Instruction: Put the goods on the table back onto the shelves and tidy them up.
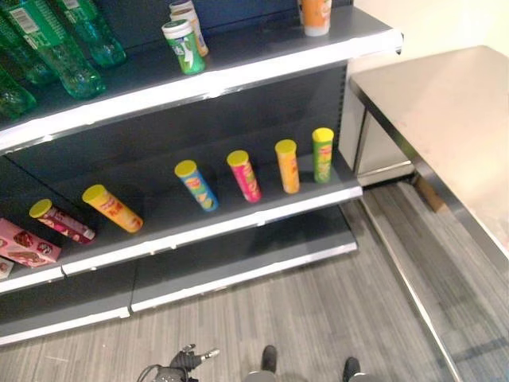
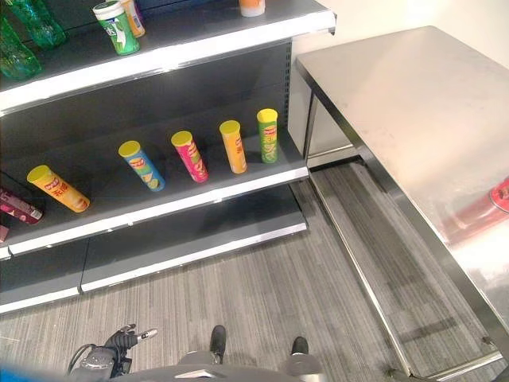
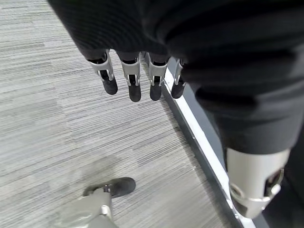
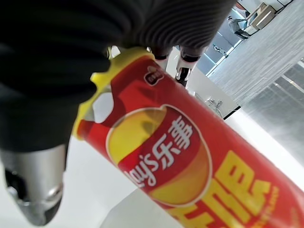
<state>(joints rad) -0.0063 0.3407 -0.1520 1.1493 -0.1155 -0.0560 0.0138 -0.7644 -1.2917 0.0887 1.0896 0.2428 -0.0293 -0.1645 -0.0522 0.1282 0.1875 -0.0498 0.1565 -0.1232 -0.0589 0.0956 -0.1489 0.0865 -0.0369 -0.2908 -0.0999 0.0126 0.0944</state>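
A red chip can (image 4: 180,156) with a yellow lid is between my right hand's open thumb and fingers, not yet gripped. Its red edge (image 2: 501,195) shows over the steel table (image 2: 413,103) at the far right. My left hand (image 3: 134,85) hangs over the floor by the shelf's base, fingers straight and holding nothing. On the middle shelf (image 1: 238,219) lie several chip cans: dark red (image 1: 62,221), yellow (image 1: 112,208), blue (image 1: 196,185), pink (image 1: 244,176), orange (image 1: 287,165) and green (image 1: 323,154).
The top shelf carries green bottles (image 1: 56,48), a green-and-white can (image 1: 184,46) and an orange can (image 1: 316,16). A pink box (image 1: 28,243) lies at the middle shelf's left end. The bottom shelf (image 1: 238,267) is bare. Grey floor (image 1: 318,318) runs between shelves and table.
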